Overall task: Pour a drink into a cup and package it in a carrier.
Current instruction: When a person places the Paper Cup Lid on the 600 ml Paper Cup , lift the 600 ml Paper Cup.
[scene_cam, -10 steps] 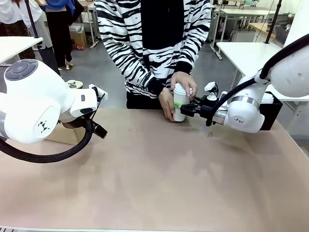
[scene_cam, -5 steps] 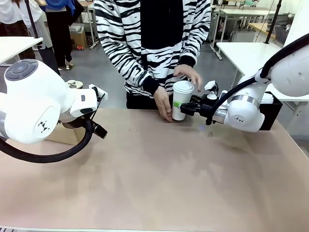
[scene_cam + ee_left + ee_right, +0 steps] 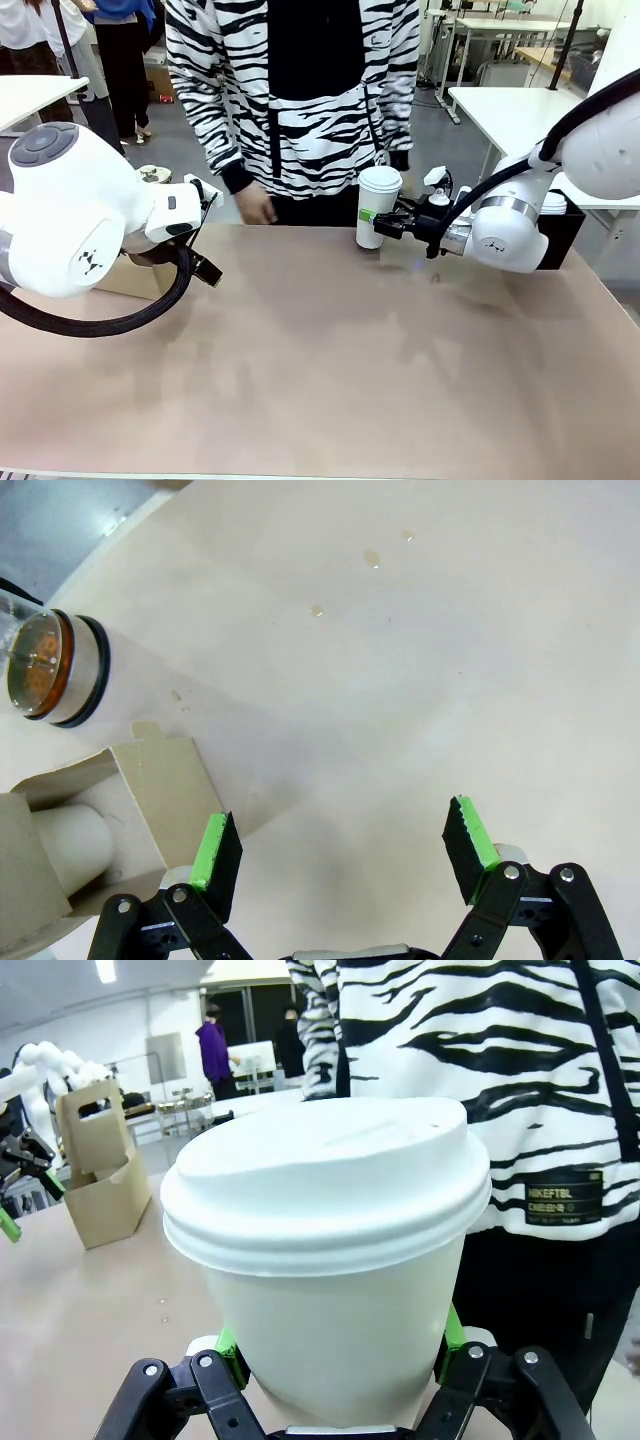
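Observation:
A white paper cup [image 3: 374,205] with a white lid stands upright near the table's far edge. My right gripper [image 3: 386,226] is shut on its lower half. In the right wrist view the cup [image 3: 330,1250] sits between the green pads [image 3: 228,1346]. My left gripper [image 3: 342,845] hangs open over bare table with nothing between its fingers. Just beyond it lie the tan carrier [image 3: 150,790], with a white cup in one hole, and the drink [image 3: 40,668], seen from above in its glass carafe. The carrier [image 3: 98,1175] also stands far left in the right wrist view.
A person in a black-and-white striped top stands at the far side, one hand [image 3: 256,206] low near the table edge. A black box [image 3: 566,228] of lids sits behind my right arm. A few small drops [image 3: 372,557] mark the tan tabletop [image 3: 330,360].
The person's hands have left the cup and its lid and drawn away to the left. The cup stays in my right gripper. Neither arm has moved.

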You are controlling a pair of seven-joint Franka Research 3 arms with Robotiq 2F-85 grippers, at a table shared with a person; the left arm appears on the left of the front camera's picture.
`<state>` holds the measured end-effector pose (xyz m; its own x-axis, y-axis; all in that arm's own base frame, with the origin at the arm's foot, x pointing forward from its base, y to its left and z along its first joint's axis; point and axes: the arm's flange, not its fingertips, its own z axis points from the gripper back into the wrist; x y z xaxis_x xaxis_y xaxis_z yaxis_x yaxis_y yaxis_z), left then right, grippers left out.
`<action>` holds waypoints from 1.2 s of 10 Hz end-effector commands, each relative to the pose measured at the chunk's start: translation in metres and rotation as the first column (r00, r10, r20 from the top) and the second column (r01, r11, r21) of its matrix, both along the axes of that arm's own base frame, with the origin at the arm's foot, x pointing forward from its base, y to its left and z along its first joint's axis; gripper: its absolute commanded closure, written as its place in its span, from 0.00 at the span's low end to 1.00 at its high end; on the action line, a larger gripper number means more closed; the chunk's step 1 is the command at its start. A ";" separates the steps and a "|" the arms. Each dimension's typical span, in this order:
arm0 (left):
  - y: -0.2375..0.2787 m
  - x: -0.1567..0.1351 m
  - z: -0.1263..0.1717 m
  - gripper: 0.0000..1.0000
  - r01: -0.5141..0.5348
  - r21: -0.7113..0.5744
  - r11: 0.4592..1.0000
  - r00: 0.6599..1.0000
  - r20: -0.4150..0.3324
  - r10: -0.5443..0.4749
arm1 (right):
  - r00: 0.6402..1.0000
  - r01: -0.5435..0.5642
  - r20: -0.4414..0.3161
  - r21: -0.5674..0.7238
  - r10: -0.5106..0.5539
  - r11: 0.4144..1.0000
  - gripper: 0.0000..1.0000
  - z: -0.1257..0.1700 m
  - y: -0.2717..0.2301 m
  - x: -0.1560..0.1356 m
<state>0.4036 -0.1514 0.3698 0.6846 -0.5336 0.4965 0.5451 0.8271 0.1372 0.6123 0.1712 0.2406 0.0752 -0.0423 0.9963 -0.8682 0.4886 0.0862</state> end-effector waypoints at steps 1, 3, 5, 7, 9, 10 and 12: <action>0.000 0.000 0.000 0.00 0.001 -0.002 1.000 1.000 0.000 -0.001 | 1.000 0.009 0.007 0.016 -0.009 1.000 0.20 0.006 0.003 0.001; 0.000 0.000 0.000 0.00 0.001 -0.002 1.000 1.000 0.000 -0.001 | 1.000 0.009 0.007 0.016 -0.009 1.000 0.20 0.006 0.003 0.001; 0.000 0.000 0.000 0.00 0.001 -0.002 1.000 1.000 0.000 -0.001 | 1.000 0.009 0.007 0.016 -0.009 1.000 0.20 0.006 0.003 0.001; 0.000 0.000 0.000 0.00 0.001 -0.002 1.000 1.000 0.000 -0.001 | 1.000 0.009 0.007 0.016 -0.009 1.000 0.20 0.006 0.003 0.001; 0.000 0.000 0.000 0.00 0.001 -0.002 1.000 1.000 0.000 -0.001 | 1.000 0.009 0.007 0.016 -0.009 1.000 0.20 0.006 0.003 0.001; 0.000 0.000 0.000 0.00 0.001 -0.002 1.000 1.000 0.000 -0.001 | 1.000 0.000 0.000 0.000 0.000 1.000 0.20 0.000 0.000 0.000; 0.000 0.000 0.000 0.00 0.001 -0.002 1.000 1.000 0.000 -0.001 | 1.000 -0.012 0.021 -0.025 0.012 1.000 0.20 0.051 -0.007 -0.017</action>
